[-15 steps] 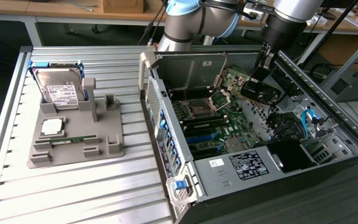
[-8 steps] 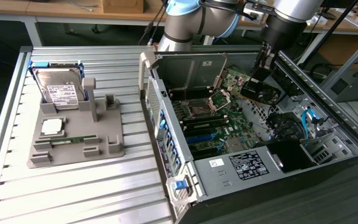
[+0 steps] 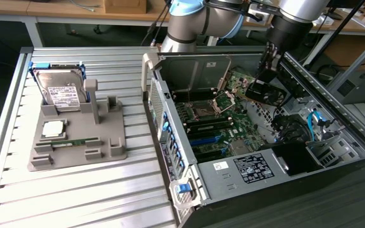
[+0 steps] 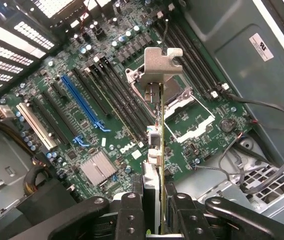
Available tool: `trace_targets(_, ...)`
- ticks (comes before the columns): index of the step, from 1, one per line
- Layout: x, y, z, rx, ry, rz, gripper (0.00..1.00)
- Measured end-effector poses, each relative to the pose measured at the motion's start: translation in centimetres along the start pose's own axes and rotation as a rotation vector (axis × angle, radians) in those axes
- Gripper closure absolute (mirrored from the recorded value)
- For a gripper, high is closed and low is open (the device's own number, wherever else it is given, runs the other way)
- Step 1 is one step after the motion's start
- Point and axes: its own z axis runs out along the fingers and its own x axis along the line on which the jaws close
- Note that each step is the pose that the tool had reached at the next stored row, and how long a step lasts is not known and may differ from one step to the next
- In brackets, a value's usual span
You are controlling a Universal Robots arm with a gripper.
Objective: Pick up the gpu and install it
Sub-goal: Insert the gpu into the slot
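- Your claw (image 4: 154, 212) is clamped on the gpu (image 4: 157, 145). The card is seen edge-on between the fingers (image 4: 131, 210), with its silver bracket (image 4: 160, 64) at the far end.
- In the exterior view, the gpu (image 3: 266, 92) hangs inside the open computer case (image 3: 246, 183), above the motherboard (image 4: 89, 145) and not seated.
- The blue slot (image 4: 82, 102) stands bare.
- On the desk (image 3: 74, 199), the grey holder (image 3: 74, 145) carries a hard drive (image 3: 62, 90).

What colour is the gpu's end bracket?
Silver; the gpu's end bracket shows best in the wrist view.
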Motion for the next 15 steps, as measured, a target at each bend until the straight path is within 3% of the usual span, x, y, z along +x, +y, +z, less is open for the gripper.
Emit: trace_targets(15,0.0,0.0,0.0,0.0011,-0.0003,-0.053,0.73)
